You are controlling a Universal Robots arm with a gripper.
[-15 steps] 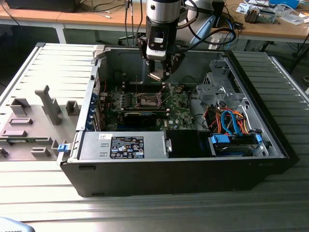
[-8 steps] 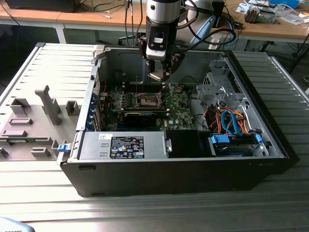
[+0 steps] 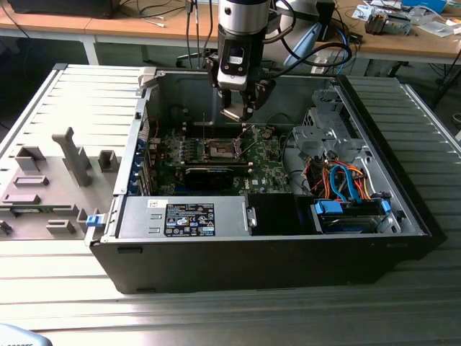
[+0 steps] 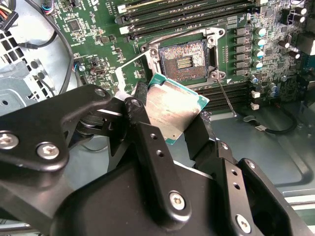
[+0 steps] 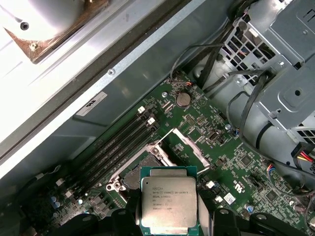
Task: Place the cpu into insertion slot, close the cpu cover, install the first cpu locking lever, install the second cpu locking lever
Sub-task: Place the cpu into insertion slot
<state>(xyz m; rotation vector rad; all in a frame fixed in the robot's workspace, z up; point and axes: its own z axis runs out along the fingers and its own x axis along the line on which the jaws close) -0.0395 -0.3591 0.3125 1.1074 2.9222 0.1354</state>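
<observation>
Pincer point(image 4: 171, 120) is clamped on the cpu point(image 5: 170, 204), fingers pressed against two opposite edges of the chip, and nothing else is in its grip. The chip's dull metal top faces the first wrist view. It hangs over the motherboard point(image 5: 246, 162) inside the open computer case point(image 3: 274, 249), closer to the case's far wall than to its front edge, and the case sits on the slatted desk point(image 3: 216, 317). The chip is in the air, tilted in the second wrist view and clear of the board.

Just beyond it the insertion slot point(image 4: 184, 59) lies bare with its contacts showing, near the middle of the motherboard beside the memory slots point(image 4: 187, 14). The cpu cover point(image 4: 129, 68) stands swung up off the socket (window frame wide open). A thin locking lever point(image 4: 226, 98) juts free at the socket's corner.

My read on handling: it's a light, stiff little plate with smooth sides, so it could slip, and it's likely delicate underneath. The edges look like the right place to hold it, not the faces. The socket's contact field looks just as easy to damage if the chip meets it crooked.
</observation>
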